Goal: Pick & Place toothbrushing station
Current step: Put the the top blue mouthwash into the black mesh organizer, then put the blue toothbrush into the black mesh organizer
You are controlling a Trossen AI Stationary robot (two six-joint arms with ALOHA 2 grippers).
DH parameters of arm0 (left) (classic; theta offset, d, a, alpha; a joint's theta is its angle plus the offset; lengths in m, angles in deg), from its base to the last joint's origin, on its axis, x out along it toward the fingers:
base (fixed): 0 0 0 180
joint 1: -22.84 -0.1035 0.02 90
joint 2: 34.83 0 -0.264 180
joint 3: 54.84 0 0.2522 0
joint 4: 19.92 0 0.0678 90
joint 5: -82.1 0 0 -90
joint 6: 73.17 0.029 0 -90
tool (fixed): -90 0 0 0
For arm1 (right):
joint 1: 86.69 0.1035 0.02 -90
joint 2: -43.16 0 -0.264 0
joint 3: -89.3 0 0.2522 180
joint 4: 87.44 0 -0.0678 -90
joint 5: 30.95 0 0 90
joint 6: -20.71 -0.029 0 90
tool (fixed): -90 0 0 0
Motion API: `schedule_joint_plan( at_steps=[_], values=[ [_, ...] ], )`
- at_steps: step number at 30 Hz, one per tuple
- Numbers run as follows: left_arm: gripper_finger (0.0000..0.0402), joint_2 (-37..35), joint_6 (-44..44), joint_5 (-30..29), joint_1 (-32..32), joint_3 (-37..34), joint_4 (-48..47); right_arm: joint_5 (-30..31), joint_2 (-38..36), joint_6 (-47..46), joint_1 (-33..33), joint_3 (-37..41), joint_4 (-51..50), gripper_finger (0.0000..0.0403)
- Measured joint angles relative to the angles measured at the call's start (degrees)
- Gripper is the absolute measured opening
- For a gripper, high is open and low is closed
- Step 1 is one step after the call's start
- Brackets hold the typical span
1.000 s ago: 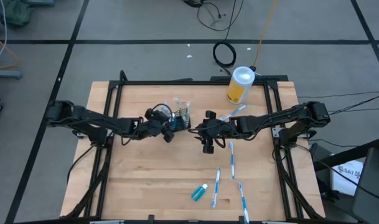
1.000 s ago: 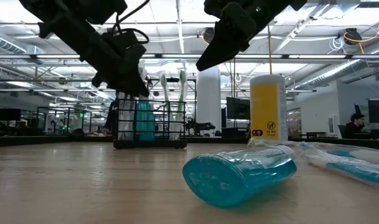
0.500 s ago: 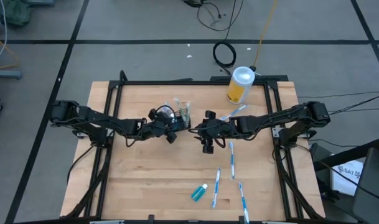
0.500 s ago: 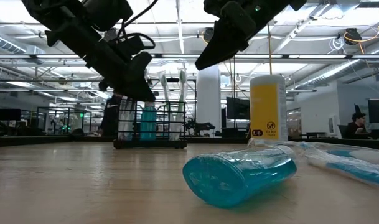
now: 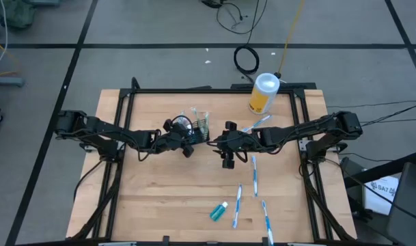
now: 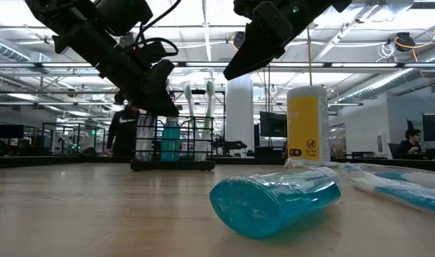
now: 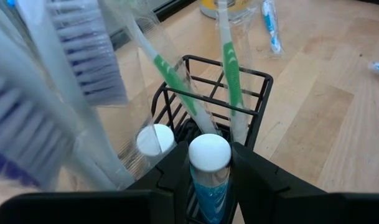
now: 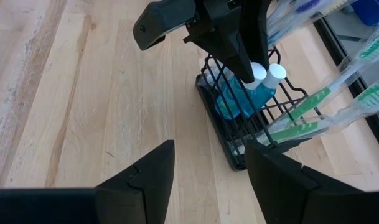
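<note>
left hand (image 7: 209, 163) grips tube (image 7: 209, 167) | caddy (image 7: 254, 118): 2 tubes | right hand (image 8: 208, 160) open

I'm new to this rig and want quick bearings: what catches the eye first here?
The left gripper grips a teal toothpaste tube, lowering it into the black wire caddy at table centre. The open right gripper hovers just beside it. Loose toothbrushes lie near the front edge.

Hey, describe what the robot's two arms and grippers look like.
Both arms are dark, slim and jointed, with black cables looped alongside. The left gripper and right gripper each end in two matte black, angular fingers that taper toward the tips. No markings are readable.
</note>
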Motion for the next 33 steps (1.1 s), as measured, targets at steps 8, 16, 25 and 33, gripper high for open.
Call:
schedule_joint_plan(
  at_steps=[8, 16, 25, 33],
  values=[
    [0.0104, 0.0, -0.1, 0.0, 0.0, -0.1, 0.0, 0.0, 0.0, 0.0, 0.0, 0.0, 0.0, 0.0187],
    [0.0133, 0.1, -0.3, -1.2, 0.0, -0.1, 0.0, 0.0, 0.0, 0.0, 0.0, 0.0, 0.0, 0.0187],
    [0.0187, 0.1, -0.4, -1.4, 0.0, -0.1, 1.3, 0.0, 0.0, 0.0, 0.0, 0.0, 0.0, 0.0187],
    [0.0188, -0.1, -0.2, -1.4, 0.0, -0.1, 1.3, 0.0, 0.0, 0.0, 0.0, 0.0, 0.0, 0.0187]
  ],
)
